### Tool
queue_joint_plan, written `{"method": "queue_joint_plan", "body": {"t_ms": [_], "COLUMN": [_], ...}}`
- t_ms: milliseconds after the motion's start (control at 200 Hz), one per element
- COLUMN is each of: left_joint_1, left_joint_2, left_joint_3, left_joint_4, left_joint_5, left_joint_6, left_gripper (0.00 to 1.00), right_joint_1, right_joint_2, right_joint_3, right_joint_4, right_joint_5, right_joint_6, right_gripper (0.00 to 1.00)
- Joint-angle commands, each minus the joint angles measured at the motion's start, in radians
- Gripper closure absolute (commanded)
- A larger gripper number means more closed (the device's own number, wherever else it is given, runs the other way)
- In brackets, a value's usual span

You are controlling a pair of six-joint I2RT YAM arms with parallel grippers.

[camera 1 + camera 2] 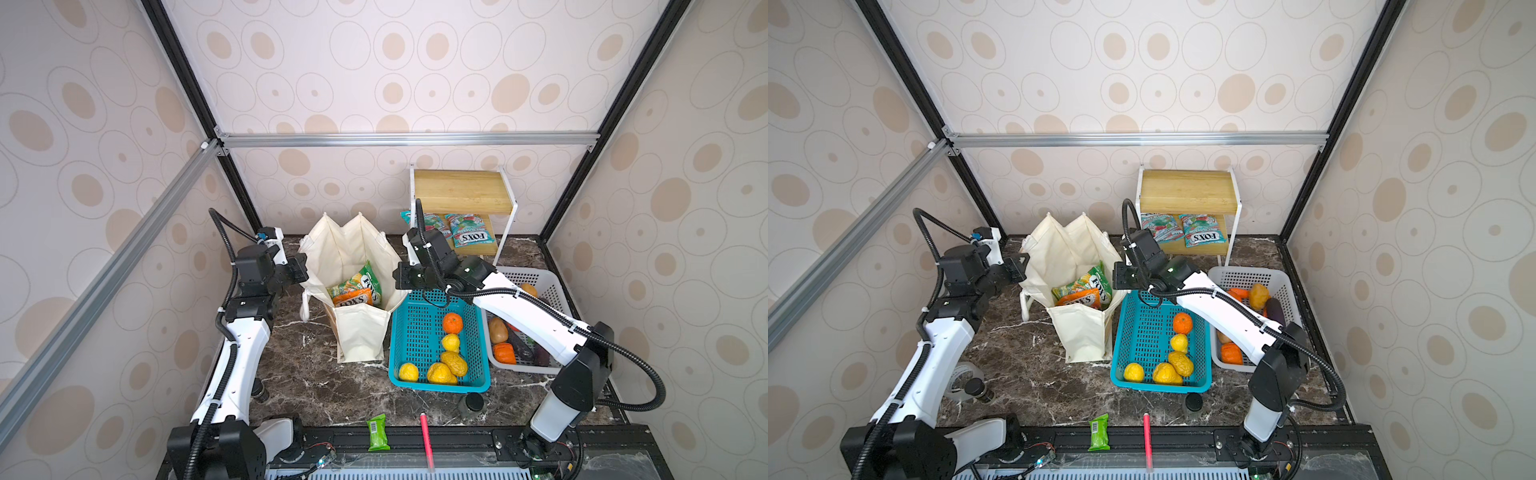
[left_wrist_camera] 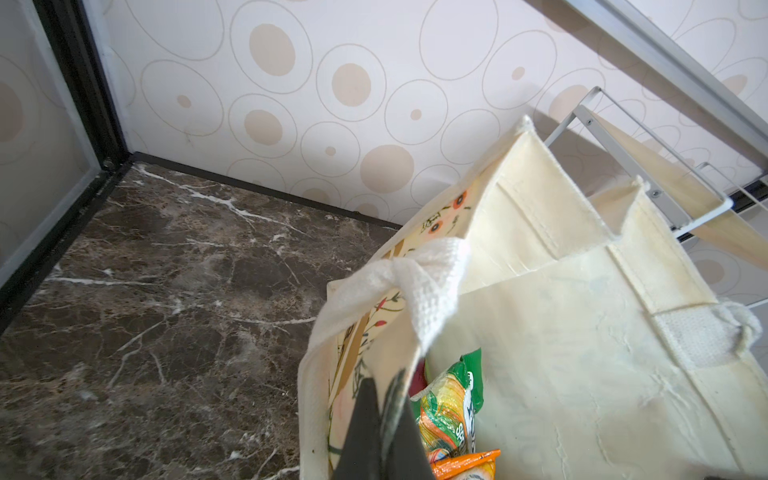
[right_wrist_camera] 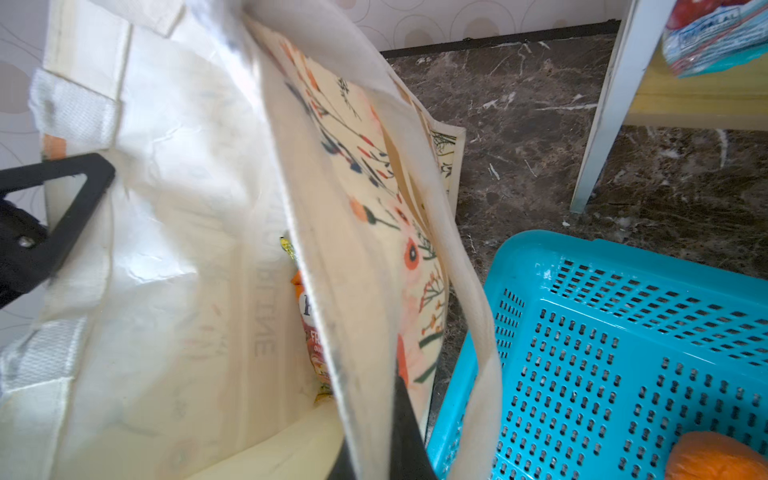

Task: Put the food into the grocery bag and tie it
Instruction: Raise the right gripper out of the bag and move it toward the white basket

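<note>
Marble table (image 1: 316, 386): in both top views I can't make out the grips, but the wrist views show left gripper (image 2: 384, 399) and right gripper (image 3: 374, 436) clamped on the centre bag (image 1: 359, 336).

Grocery bag (image 1: 359, 332) mouth gapes open above; blue basket (image 1: 419, 332) hugs its right side; worktop (image 1: 316, 386) toward front edge holds a few small things.

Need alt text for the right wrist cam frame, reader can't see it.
The right gripper is shut on the rim of the cream grocery bag, pinching its floral side wall. An orange Fox's packet shows inside the bag. A blue basket stands beside the bag on the dark marble table.
</note>
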Motion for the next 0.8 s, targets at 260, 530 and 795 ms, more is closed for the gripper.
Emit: {"method": "queue_joint_plan", "body": {"t_ms": [260, 530, 795], "left_joint_1": [0.013, 0.013, 0.013], "left_joint_2": [0.049, 0.034, 0.026], "left_joint_3": [-0.079, -0.115, -0.121], "left_joint_4": [0.176, 0.177, 0.183], "left_joint_5": [0.071, 0.058, 0.065], "left_joint_6": [0.005, 0.018, 0.011], "left_gripper": [1.0, 1.0, 1.0], "right_joint_1": [-0.002, -0.002, -0.007], "right_joint_2": [0.02, -0.037, -0.245], "right_joint_3": [0.0, 0.079, -0.029], "right_joint_4": [0.001, -0.195, -0.147], "right_joint_5": [0.012, 0.246, 0.344], "right_joint_6": [-0.027, -0.02, -0.119], "right_gripper": [0.66, 0.01, 0.01]}}
